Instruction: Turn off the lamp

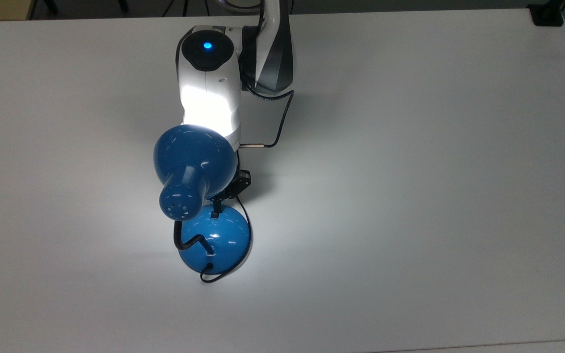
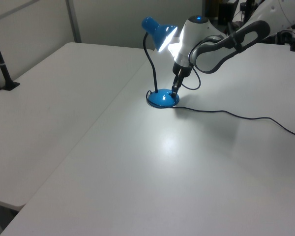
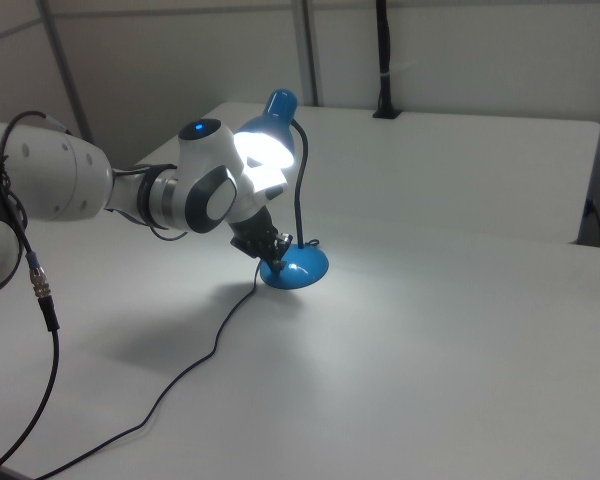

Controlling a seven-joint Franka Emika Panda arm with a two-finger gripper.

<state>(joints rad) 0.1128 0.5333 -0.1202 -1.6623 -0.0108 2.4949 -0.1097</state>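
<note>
One lamp [image 1: 192, 171] stands lit on a white table [image 1: 410, 196], its base [image 2: 163, 99] near the seam between two tabletops in the left view. The hand [image 2: 174, 90] touches the base's top; it is shut. A bright pool falls on the table. Grey walls stand behind.

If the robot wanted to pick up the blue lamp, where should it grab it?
Probably the black neck of the lamp, low down, coming from the left view's left. That part is thin and stands almost straight, so two fingers could close around it. The round base is wide, domed and glossy, so it would likely slip.
</note>
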